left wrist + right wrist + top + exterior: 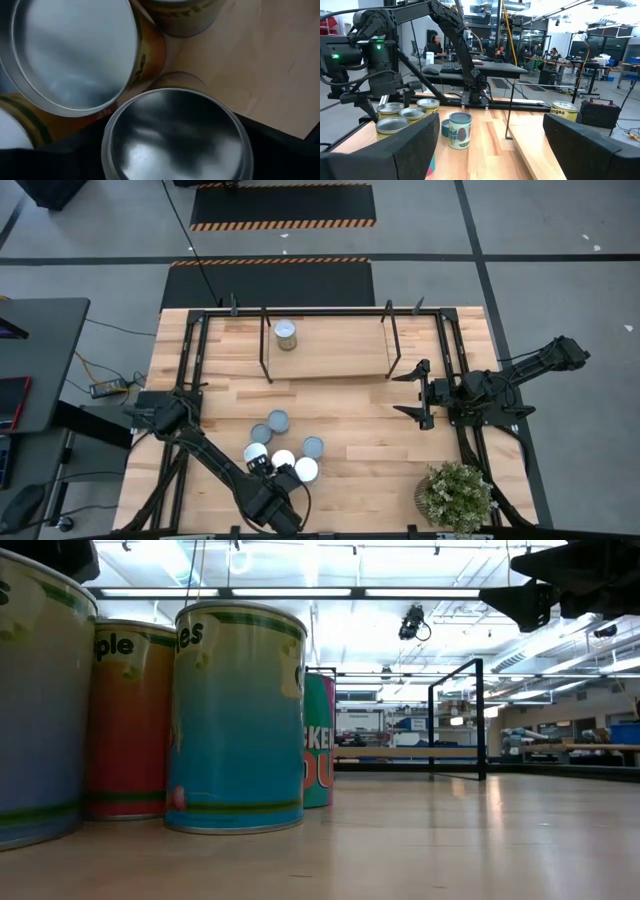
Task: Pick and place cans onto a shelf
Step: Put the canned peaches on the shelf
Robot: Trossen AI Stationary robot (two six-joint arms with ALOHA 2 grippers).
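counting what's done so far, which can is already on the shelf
The lone can near the shelf's left end; the other cans are clustered on the table by the left hand.

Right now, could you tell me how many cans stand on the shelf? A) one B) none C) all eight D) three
A: the high view shows a single can on the shelf; the other cans sit clustered on the table near the left claw.

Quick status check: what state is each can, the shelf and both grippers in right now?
Can on shelf: upright, alone.
Table cans: seven upright, clustered near the left gripper.
Shelf: holds one can.
Left gripper: at the cluster, around one can.
Right gripper: open, empty, beside the shelf.
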